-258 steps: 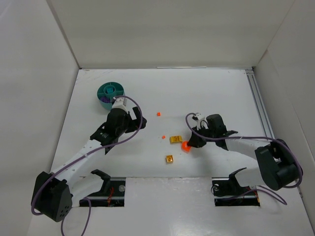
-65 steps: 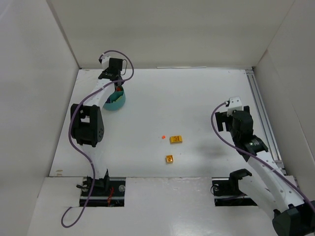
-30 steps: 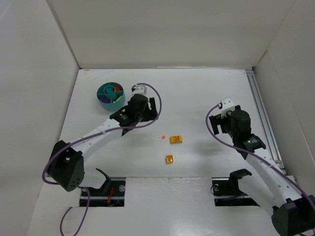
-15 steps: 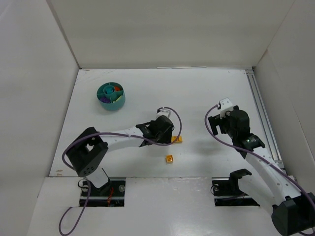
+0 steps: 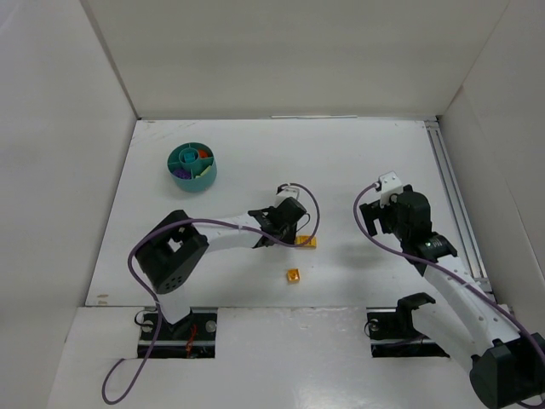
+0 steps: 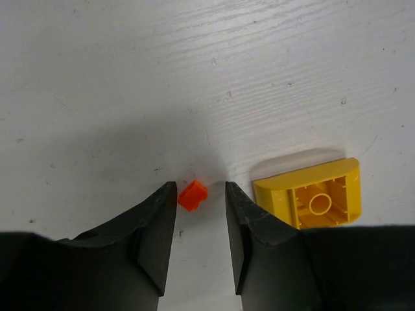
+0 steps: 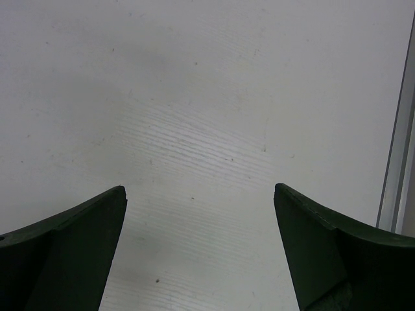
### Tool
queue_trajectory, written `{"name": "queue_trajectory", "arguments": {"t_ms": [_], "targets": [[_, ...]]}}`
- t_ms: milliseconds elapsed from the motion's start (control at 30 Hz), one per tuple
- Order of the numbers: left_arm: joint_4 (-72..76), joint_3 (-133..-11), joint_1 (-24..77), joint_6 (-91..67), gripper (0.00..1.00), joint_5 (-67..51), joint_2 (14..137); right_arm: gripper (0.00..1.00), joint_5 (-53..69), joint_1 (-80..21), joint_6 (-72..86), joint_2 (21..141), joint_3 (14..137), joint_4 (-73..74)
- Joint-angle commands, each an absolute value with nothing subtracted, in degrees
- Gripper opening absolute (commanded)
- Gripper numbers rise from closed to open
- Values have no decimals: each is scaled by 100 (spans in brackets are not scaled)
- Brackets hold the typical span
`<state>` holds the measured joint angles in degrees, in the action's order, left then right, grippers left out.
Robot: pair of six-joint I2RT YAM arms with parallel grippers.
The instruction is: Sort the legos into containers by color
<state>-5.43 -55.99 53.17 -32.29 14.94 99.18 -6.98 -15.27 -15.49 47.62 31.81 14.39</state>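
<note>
Teal bowl point(image 5: 192, 166) sits at about 10 o'clock on the table point(image 5: 358, 162), well apart from both arms. Compartments in top view: purple bits at 7 o'clock, orange-red bits at 1 o'clock, a pale lime piece around 3 to 4 o'clock; can't tell what the centre cell or the rest hold. Left arm is folded, elbow low at 8 o'clock, forearm running toward 3 o'clock to table centre, wrist pointing down at the surface. Left gripper point(image 6: 200, 217) is down at the table, jaws narrowed but not clamped, straddling a tiny orange piece point(image 6: 192, 195); the piece sits between the tips, nearly against one finger with a sliver of gap to the other, lying on the table, not lifted. Yellow brick point(image 6: 311, 197) lies hollow side up just outside the gripper at 3 o'clock in the wrist view, half hidden under the gripper from above. A second yellow brick point(image 5: 293, 275) lies at 6 o'clock from it, near but apart. Right arm reaches up the 3 o'clock side; right gripper point(image 7: 201, 253) is spread wide, nothing in it, above bare table with the metal rail point(image 7: 397, 162) at its edge.
</note>
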Motion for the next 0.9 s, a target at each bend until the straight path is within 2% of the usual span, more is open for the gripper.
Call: {"name": "queue_trajectory", "arguments": {"t_ms": [0,67,267,333,500,733,867], "targets": [[-686,-5774,5370,-3278,32,1617,9949,100,-747,-1494,-1538,4720,3182,1134],[-756,-5774,5370,-3278,32,1617,9949,100,-747,-1494,-1538,4720,3182,1134],[-870,-5774,5370,-3331,20,1617,10002,100,-800,-1494,-1538,4667,3182,1134],[-923,-5774,5370,-3331,20,1617,10002,100,-800,-1494,-1538,4667,3182,1134],[-1037,-5774,5422,-3454,10,1669,9888,100,-853,-1494,-1538,4553,3129,1134],[-1353,-6055,5423,-3516,10,2328,9458,100,-853,-1494,-1538,4500,3129,1134],[-1477,-6380,5002,-3411,10,2522,9325,100,-853,-1494,-1538,4447,3129,1134]]}}
